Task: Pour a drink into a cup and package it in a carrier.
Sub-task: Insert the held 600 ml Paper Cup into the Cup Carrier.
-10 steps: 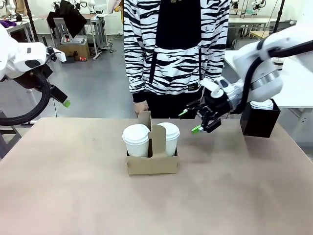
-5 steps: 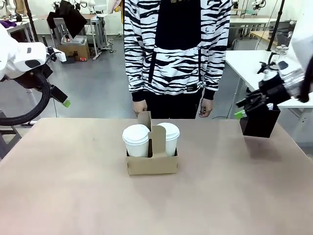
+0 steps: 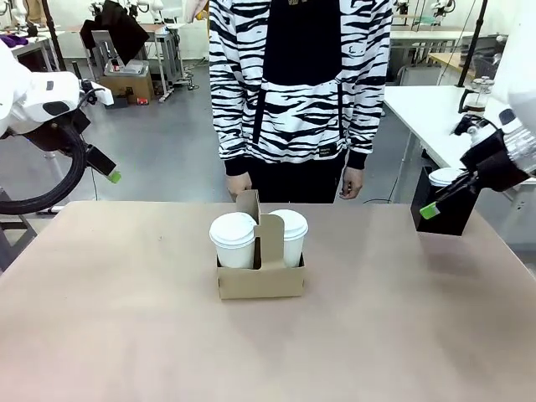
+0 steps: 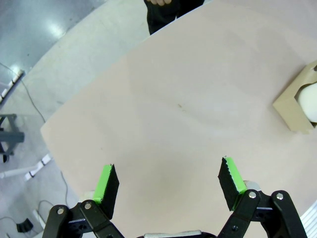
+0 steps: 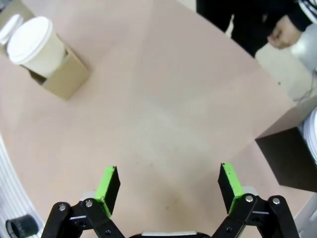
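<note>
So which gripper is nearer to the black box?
Right. The right gripper hangs open just beside the black box; the left gripper is off the table's far left.

Lidded cups (image 3: 234,238) upright in carrier (image 3: 260,280).

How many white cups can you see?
3. Two lidded cups sit in the carrier: one left, one right. Another white lid pokes from the black box at the right; more may be hidden inside.

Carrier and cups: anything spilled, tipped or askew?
Nothing stands out. The carrier sits upright mid-table with two lidded cups standing in its slots. No liquid shows on the table. Both pincers, left and right, are open and empty, clear of it.
</note>
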Motion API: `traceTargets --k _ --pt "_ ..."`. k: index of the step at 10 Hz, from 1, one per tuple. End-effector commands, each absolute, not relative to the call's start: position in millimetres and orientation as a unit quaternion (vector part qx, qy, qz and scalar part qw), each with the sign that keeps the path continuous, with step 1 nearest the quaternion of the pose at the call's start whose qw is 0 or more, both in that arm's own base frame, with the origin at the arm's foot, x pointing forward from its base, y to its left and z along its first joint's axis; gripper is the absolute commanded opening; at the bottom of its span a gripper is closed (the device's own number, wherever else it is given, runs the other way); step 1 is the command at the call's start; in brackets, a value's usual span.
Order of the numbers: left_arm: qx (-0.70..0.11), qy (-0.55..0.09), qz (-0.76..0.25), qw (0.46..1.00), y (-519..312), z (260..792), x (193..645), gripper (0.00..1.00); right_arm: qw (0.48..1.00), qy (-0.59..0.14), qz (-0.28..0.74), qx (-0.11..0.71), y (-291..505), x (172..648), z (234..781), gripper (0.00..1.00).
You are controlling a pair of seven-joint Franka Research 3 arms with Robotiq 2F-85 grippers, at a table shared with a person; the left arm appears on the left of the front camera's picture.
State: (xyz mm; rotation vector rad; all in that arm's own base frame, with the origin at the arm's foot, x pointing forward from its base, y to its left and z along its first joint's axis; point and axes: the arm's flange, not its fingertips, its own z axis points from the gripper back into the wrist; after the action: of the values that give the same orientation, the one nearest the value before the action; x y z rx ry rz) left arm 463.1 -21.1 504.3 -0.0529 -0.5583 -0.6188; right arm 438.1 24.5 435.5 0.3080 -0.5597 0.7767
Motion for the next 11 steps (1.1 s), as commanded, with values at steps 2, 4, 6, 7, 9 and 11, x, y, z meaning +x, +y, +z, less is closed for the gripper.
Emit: traceTargets --k 2,4,6,7,9,11 --pt "-0.022 -0.266 -0.297 0.917 -20.3 506.8 463.7 1.00 0.866 -0.275 0.384 0.162 12.6 437.7 437.9 1.00" --pt "-0.022 -0.266 -0.297 0.917 -20.3 506.8 463.7 1.00 0.866 -0.275 0.384 0.162 12.6 437.7 437.9 1.00" --pt "-0.022 -0.266 -0.297 0.917 -20.3 506.8 463.7 1.00 0.866 -0.275 0.384 0.162 12.6 437.7 437.9 1.00" --pt "-0.022 -0.266 -0.297 0.917 -20.3 506.8 463.7 1.00 0.866 -0.275 0.384 0.162 12.6 437.7 437.9 1.00" --pt "-0.022 -0.266 -0.297 0.917 -20.3 506.8 463.7 1.00 0.866 -0.275 0.384 0.162 12.6 437.7 437.9 1.00" --pt "-0.022 -0.266 -0.297 0.917 -20.3 506.8 463.7 1.00 0.866 -0.275 0.384 0.162 12.6 437.7 437.9 1.00"
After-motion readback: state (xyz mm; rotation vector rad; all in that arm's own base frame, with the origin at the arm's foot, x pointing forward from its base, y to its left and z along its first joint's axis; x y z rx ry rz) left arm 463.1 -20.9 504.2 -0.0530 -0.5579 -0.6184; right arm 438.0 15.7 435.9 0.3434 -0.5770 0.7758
